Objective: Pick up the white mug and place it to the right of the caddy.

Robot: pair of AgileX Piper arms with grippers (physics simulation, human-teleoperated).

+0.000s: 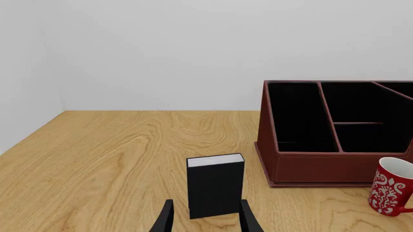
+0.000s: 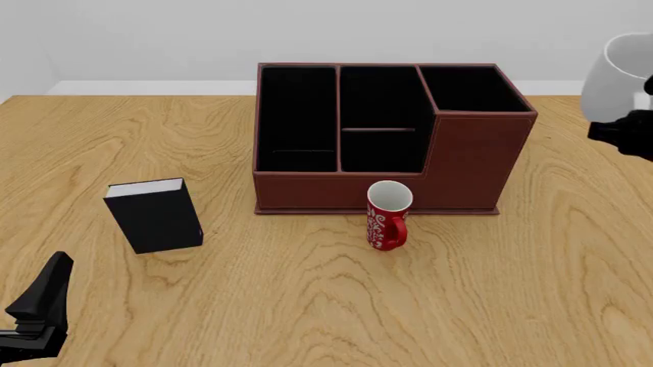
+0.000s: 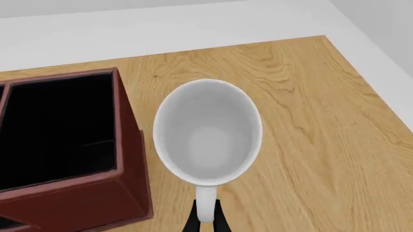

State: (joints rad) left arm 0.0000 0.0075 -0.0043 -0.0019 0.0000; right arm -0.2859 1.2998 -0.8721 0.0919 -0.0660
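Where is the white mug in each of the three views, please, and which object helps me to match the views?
Front view: the white mug is at the right edge, held up by the right gripper, right of the caddy.
Right wrist view: in the centre, seen from above, handle between the fingers, beside the caddy's corner.
Left wrist view: not in it.
Shared landmark: the caddy.

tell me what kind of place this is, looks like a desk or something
Likely a simulated desk setup, not a real room: a wooden table against plain pale walls, bearing a reddish-brown caddy, a small black book and a red mug. The right gripper holds a white mug aloft.
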